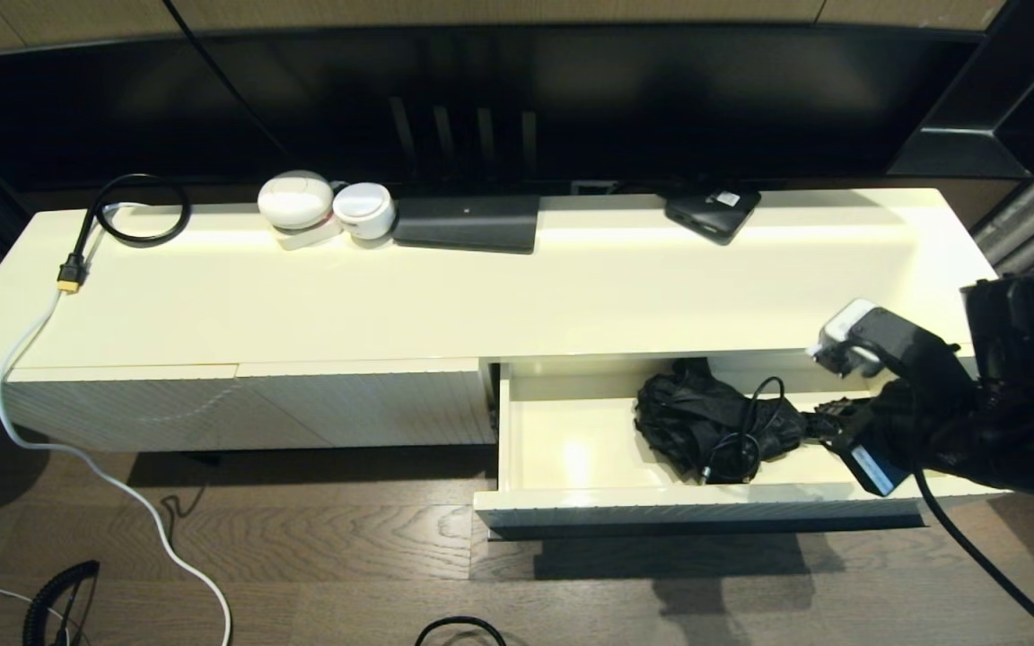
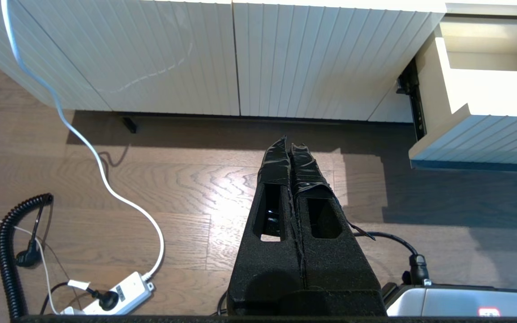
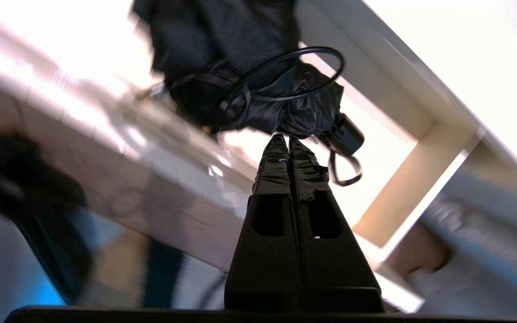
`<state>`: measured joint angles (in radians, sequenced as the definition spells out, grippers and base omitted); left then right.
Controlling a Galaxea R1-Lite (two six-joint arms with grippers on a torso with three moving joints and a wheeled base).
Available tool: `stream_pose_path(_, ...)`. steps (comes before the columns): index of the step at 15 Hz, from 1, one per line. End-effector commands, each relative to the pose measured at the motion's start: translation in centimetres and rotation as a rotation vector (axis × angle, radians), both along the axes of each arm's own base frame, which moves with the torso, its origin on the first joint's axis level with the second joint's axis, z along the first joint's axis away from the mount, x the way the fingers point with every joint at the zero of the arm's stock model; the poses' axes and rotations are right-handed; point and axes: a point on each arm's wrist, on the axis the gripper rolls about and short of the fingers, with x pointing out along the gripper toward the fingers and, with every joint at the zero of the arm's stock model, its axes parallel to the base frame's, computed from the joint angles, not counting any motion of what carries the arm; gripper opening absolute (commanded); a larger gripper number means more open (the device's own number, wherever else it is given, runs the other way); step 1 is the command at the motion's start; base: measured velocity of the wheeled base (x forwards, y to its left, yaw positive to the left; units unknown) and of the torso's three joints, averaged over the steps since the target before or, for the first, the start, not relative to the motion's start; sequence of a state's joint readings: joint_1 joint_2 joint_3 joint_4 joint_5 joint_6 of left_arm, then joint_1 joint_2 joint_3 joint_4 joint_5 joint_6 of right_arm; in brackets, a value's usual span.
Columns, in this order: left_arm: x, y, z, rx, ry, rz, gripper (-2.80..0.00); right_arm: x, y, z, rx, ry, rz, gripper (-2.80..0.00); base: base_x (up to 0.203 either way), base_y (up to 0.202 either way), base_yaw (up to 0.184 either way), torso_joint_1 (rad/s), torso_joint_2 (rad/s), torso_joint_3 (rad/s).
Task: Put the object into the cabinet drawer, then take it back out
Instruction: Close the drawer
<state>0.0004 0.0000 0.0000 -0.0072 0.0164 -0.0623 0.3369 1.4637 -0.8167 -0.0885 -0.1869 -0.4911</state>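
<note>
So the cabinet drawer point(image 1: 571, 449) is pulled out, and everything below is placed relative to it. The object, a folded black umbrella point(image 1: 705, 426) with a thin cord loop, is lying on the drawer floor, toward the drawer's right half and closer to the back wall than the ribbed front.

The right end effector point(image 3: 289, 146) hangs over the drawer's right end, tips aimed at the umbrella's handle end. Its fingers are pressed together with nothing between them; it's just beside the umbrella, and I can't tell whether it actually touches.

The left end effector point(image 2: 291, 148) is parked low above the wood floor point(image 2: 173, 179), off past the drawer's left end, in front of the ribbed panels point(image 2: 240, 58). Fingers pressed together too, empty. A white cable point(image 2: 101, 175) trails across the floor further out from the drawer.
</note>
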Motion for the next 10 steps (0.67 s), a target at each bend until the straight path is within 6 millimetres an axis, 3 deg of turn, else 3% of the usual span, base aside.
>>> stream_pose_path(1, 0.0, 0.0, 0.0, -0.001, -0.002, 0.002, -2.8, -3.0, -0.6, 0.3, -0.241, -0.059, 0.232, -2.8, 0.0, 0.0, 0.0, 0.0, 0.0, 0.0)
stream_pose_path(5, 0.0, 0.0, 0.0, -0.001, 0.0, 0.002, -2.8, -5.9, 0.5, -3.7, -0.392, 0.051, 0.466, -2.8, 0.0, 0.0, 0.0, 0.0, 0.0, 0.0)
stream_pose_path(10, 0.0, 0.0, 0.0, -0.001, 0.0, 0.0, -2.8, -5.5, 1.4, -8.3, -0.443, 0.237, 0.536, -2.8, 0.0, 0.0, 0.0, 0.0, 0.0, 0.0)
